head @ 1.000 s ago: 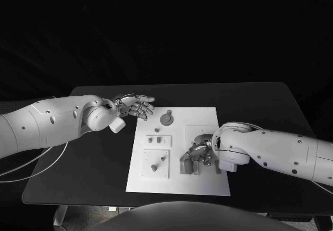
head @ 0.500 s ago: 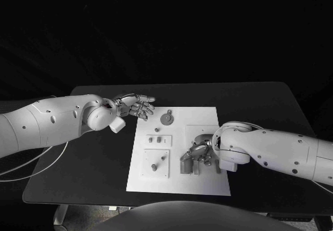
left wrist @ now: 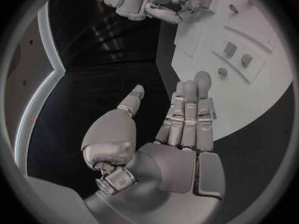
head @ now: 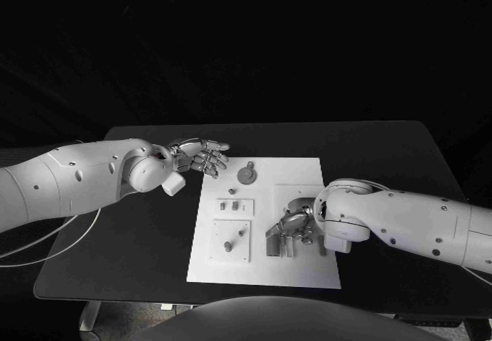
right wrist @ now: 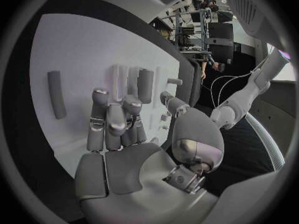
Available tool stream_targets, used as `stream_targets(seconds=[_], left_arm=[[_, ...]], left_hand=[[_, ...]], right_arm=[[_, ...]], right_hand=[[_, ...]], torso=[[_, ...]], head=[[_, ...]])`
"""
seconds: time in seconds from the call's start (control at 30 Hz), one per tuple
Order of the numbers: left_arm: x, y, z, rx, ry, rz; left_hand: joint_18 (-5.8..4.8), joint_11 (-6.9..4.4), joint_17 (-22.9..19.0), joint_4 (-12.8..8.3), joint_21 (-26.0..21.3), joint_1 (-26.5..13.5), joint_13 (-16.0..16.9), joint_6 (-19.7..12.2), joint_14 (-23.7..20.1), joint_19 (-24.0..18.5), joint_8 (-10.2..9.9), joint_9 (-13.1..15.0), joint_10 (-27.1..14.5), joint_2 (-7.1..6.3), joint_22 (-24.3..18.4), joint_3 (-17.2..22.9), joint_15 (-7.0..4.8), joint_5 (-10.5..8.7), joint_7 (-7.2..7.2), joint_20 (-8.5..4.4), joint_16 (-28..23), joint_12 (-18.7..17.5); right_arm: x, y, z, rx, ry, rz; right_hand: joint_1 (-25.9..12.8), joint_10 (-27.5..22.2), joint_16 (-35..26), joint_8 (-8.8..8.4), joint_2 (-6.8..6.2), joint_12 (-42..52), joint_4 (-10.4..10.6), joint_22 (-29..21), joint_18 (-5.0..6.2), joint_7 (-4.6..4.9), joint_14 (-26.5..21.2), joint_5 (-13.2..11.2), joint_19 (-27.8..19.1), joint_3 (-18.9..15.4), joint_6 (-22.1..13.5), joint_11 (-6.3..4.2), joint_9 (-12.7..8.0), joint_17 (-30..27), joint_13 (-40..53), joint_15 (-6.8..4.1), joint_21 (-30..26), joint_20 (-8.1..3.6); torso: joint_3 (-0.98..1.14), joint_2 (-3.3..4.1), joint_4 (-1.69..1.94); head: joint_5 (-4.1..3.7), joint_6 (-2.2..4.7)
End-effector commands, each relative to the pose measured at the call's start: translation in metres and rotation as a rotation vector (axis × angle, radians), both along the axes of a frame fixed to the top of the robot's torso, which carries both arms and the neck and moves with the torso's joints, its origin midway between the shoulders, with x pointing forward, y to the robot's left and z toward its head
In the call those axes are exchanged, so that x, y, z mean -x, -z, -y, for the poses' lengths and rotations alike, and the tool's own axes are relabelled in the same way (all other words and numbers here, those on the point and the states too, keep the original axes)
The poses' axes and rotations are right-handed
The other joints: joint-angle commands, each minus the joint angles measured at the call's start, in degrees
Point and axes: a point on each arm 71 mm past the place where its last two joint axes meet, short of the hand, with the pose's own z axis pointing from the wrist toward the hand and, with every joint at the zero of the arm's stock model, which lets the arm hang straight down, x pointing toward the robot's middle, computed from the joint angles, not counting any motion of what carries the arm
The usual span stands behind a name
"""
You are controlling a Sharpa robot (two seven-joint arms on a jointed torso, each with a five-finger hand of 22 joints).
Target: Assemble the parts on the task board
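Parts of grey, blocky form are lying and standing on the task board, the white plate at the middle of the black table. I am holding my right hand over the upright grey pieces near the board's near-right area; in the right wrist view its fingers are lying side by side, slightly curled, their tips just beside an upright grey block. Whether they are touching or pinching it, I cannot tell. I am holding my left hand above the board's far-left corner, its fingers extended together and the thumb apart, gripping nothing.

I am judging the parts to be stiff, light and smooth-sided, probably plastic or metal, so liable to slip or topple under a sideways push. The best hold appears to be across two opposite flat faces, low on the block, thumb against fingers. The small pegs further along the board are likely needing a fingertip pinch.

Brands, labels and writing: I am finding none legible on the board or parts.
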Motion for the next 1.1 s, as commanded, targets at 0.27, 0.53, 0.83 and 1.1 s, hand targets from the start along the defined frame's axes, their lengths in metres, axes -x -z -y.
stream_targets(seconds=[0.27, 0.53, 0.83, 1.1], left_arm=[[0.000, -0.001, 0.002, 0.003, 0.018, -0.004], [0.000, -0.001, 0.000, -0.003, 0.014, 0.003], [-0.001, -0.001, -0.003, -0.005, 0.010, 0.003], [-0.001, 0.000, -0.007, -0.010, 0.002, 0.002]], left_hand=[[0.97, 0.20, -0.08, 0.18, -0.21, -0.37, -0.08, -0.37, 0.13, 0.31, -0.20, -0.06, -0.25, -0.32, -0.07, 0.03, 0.14, 0.12, 0.10, -0.08, -0.19, 0.02], [0.99, 0.19, -0.07, 0.16, -0.22, -0.29, -0.10, -0.35, 0.14, 0.34, -0.18, -0.05, -0.23, -0.30, -0.06, 0.13, 0.13, 0.12, 0.09, -0.09, -0.17, 0.03], [0.99, 0.18, -0.07, 0.12, -0.22, -0.23, -0.11, -0.33, 0.15, 0.36, -0.16, -0.05, -0.21, -0.32, -0.05, 0.20, 0.13, 0.12, 0.08, -0.09, -0.16, 0.04], [0.99, 0.18, -0.06, 0.13, -0.23, -0.24, -0.12, -0.33, 0.16, 0.37, -0.15, -0.05, -0.20, -0.33, -0.05, 0.23, 0.13, 0.12, 0.08, -0.08, -0.15, 0.05]], right_arm=[[0.001, 0.004, 0.004, 0.031, -0.002, 0.010], [-0.003, -0.002, 0.015, 0.016, 0.005, 0.107], [-0.025, -0.033, 0.033, 0.043, 0.005, 0.253], [-0.036, -0.052, 0.045, 0.029, 0.022, 0.293]], right_hand=[[0.24, -0.32, -0.19, -0.08, -0.32, 0.27, 0.67, 1.05, 0.93, 0.55, -0.34, -0.23, -0.05, 0.16, -0.85, 0.05, 0.04, -0.02, -0.04, 0.00, -0.06, -0.23], [1.39, -0.21, 0.04, 0.05, 0.27, 0.51, 0.48, 1.10, 0.93, 0.53, 0.00, -0.23, 0.03, -0.09, -0.88, 0.03, 0.33, 0.54, 0.03, -0.01, 0.18, -0.31], [2.06, -0.06, 0.12, 0.16, 0.22, 0.63, 0.21, 1.07, 0.93, 0.48, 0.29, -0.22, 0.14, -0.52, -0.80, -0.01, 0.52, 0.81, 0.01, -0.04, 0.31, -0.35], [2.37, 0.07, 0.13, 0.25, 0.17, 0.67, 0.16, 1.04, 0.93, 0.43, 0.47, -0.22, 0.23, -0.67, -0.68, -0.07, 0.63, 0.93, -0.03, -0.08, 0.36, -0.39]], torso=[[0.04, 0.02, 0.01], [0.10, 0.01, 0.00], [0.11, 0.01, -0.12], [0.15, 0.00, -0.02]], head=[[0.07, 0.06], [0.05, 0.35], [-0.18, 1.00], [-0.37, 1.44]])
